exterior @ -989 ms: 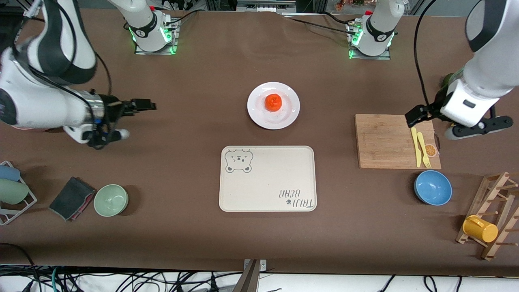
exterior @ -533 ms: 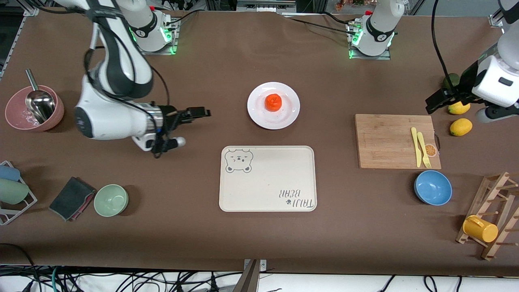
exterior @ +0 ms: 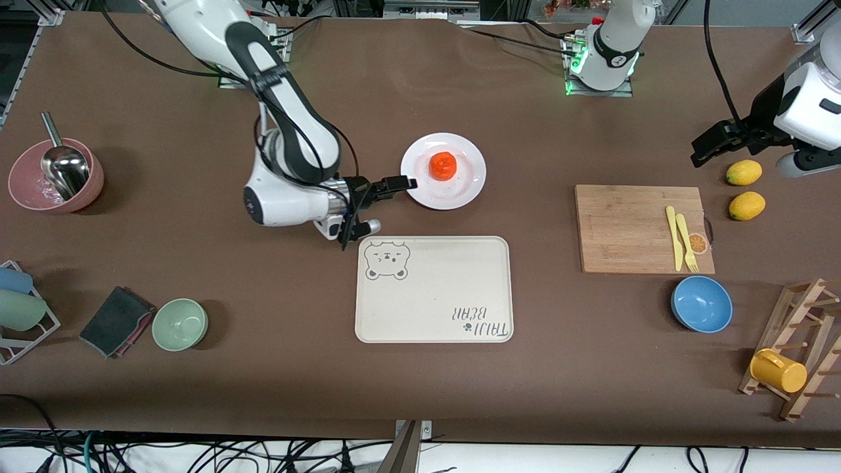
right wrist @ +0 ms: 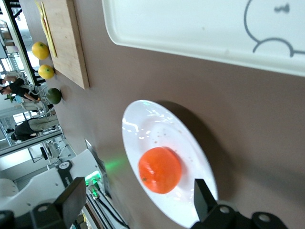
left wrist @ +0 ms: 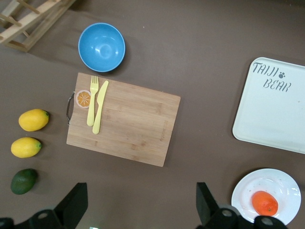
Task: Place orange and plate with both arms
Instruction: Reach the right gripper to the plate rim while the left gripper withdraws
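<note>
Since the plate (exterior: 443, 171) is glossy, stiff and probably breakable, it looks slippery; the only place to pinch is its wide rim, and the edge toward the right arm's end is free. The orange (exterior: 443, 165) sits in the plate's shallow centre, slightly off toward the robot bases. It looks light, firm and round, so it may roll if the plate tilts; take it across its middle from above.

The right hand (exterior: 394, 184) hangs low at the plate's rim on the right arm's side, fingers spread, holding nothing; whether it touches the rim I cannot tell. The left hand (exterior: 713, 146) is up over the desk (exterior: 578, 368) near the lemons (exterior: 744, 173), fingers wide apart, empty, waiting.

The desk is a flat brown matte sheet, and it likely gives decent friction. The tray (exterior: 433, 289) lies just nearer the camera than the plate, bare. The board (exterior: 631, 226) with fork and knife lies toward the left arm's end, well apart from the plate, and the blue bowl (exterior: 701, 303) is nearer the camera than it. There is open brown surface all round the plate for both arms.
</note>
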Controlling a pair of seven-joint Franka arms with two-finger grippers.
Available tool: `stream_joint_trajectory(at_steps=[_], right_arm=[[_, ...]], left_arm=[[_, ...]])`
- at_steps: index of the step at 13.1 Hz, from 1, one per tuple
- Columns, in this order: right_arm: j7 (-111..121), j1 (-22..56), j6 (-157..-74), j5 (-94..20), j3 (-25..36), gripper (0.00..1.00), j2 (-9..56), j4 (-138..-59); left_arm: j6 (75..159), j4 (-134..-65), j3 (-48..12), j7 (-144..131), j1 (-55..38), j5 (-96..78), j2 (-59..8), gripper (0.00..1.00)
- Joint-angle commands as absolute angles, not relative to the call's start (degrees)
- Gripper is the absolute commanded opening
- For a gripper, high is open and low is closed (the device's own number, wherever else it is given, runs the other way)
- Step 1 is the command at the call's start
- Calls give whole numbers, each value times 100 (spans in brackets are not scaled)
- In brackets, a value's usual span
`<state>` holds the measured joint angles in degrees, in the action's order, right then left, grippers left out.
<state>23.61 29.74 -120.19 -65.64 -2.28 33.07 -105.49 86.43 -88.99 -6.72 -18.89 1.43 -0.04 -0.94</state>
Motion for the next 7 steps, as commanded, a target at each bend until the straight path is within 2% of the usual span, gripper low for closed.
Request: stream_joint_trajectory(at_steps=[1, 6, 7], right_arm=[[3127, 2927, -12155, -6873, -246, 100, 3120, -11099], [3777, 2935, -12313, -6934, -281, 99, 3129, -11636], [3979, 2970, -12357, -7265, -307, 99, 3190, -11654]], left_arm=[[8727, -8859, -721, -1731, 229, -132, -307, 100], [8807, -8859, -712, -1758, 140, -141, -580, 100], [8807, -8851, -712, -1732, 158, -141, -580, 100]])
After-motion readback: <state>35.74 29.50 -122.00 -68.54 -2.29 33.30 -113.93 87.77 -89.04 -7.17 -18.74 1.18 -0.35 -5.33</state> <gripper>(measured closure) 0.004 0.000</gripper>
